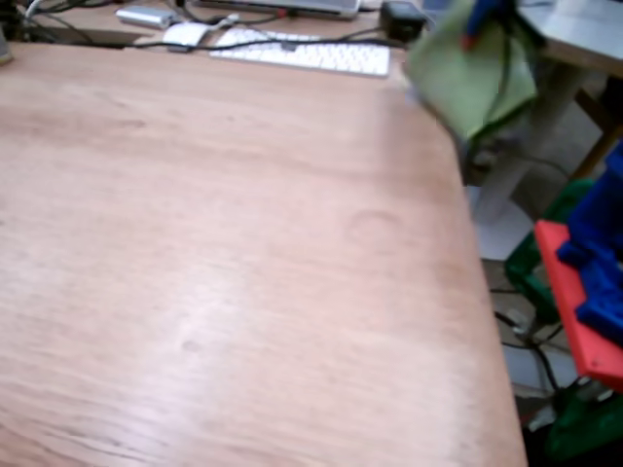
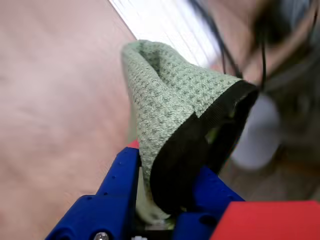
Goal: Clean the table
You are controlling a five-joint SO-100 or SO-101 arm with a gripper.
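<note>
The table (image 1: pixel 224 263) is a reddish-brown wooden top with a rounded far right corner, and it fills most of the fixed view. A green waffle-weave cloth (image 1: pixel 472 78) with a black hem hangs blurred above that corner. My blue gripper (image 1: pixel 484 21) holds it from above. In the wrist view the cloth (image 2: pixel 170 95) rises in a fold from between the blue jaws of the gripper (image 2: pixel 165 170), which are shut on it. Bare table (image 2: pixel 55 100) lies to the left in that view.
A white keyboard (image 1: pixel 311 53), a white mouse (image 1: pixel 185 35), a silver device (image 1: pixel 144 16), a black adapter (image 1: pixel 402 17) and cables line the far edge. A pale grey table (image 1: pixel 574 29) stands beyond the corner. Red and blue arm parts (image 1: pixel 584 311) and green clamps (image 1: pixel 584 428) sit off the right edge.
</note>
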